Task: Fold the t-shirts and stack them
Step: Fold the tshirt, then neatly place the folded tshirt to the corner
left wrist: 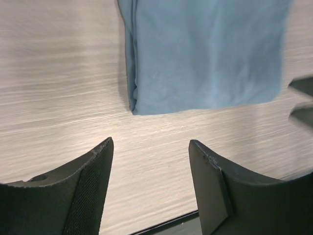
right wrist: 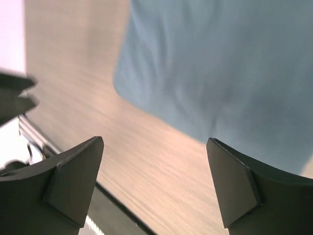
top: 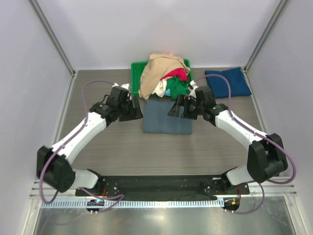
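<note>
Jaws apart beside folded slate tee (left wrist: 205, 54); only overhead shows green bin (top: 139, 66).

Left pincer (left wrist: 150, 143), right pincer (right wrist: 155, 142) both agape (arms angled inward)

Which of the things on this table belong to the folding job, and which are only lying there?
Belong to the job:
- folded grey-blue t-shirt, middle of the table
- dark navy t-shirt, far right
- heap of t-shirts (tan, red, green, white), not yet folded

Only lying there:
- green bin under the heap
</note>
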### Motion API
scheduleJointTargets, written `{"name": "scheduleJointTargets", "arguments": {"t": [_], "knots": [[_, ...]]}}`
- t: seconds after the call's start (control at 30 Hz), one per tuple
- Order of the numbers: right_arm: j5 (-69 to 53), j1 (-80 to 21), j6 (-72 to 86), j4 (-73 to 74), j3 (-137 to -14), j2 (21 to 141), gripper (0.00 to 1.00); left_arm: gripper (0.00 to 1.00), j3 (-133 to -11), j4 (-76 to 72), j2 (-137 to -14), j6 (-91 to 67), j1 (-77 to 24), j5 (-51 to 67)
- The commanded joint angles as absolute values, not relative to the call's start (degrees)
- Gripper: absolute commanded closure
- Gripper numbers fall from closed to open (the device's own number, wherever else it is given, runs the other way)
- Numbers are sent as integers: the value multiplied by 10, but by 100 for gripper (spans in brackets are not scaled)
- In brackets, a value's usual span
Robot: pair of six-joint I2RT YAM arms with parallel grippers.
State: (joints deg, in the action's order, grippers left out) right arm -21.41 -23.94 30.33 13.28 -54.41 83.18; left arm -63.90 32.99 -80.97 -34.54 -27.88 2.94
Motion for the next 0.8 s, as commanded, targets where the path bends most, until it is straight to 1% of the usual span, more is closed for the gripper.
{"name": "scheduleJointTargets", "arguments": {"t": [0.0,0.13,0.27,0.33,0.4,0.43,0.5,0.7,0.77], "knots": [[-172,-214,272,205,-591,821,6,35,-666,443,-736,-300,-276,-40],[-166,-158,256,212,-592,844,4,35,-645,510,-657,-295,-276,-80],[-146,-114,242,211,-606,887,4,35,-607,538,-561,-303,-277,-111],[-141,-107,243,200,-618,909,4,34,-586,549,-509,-306,-276,-122],[-137,-107,244,185,-632,942,4,31,-580,558,-483,-315,-277,-133],[-132,-106,244,178,-636,952,4,31,-578,555,-463,-316,-277,-132],[-123,-104,243,162,-645,980,4,30,-577,548,-448,-307,-277,-118],[-125,-88,251,121,-675,1085,4,30,-582,548,-446,-293,-277,-146],[-133,-85,257,104,-679,1106,6,30,-574,539,-444,-293,-278,-149]]}}
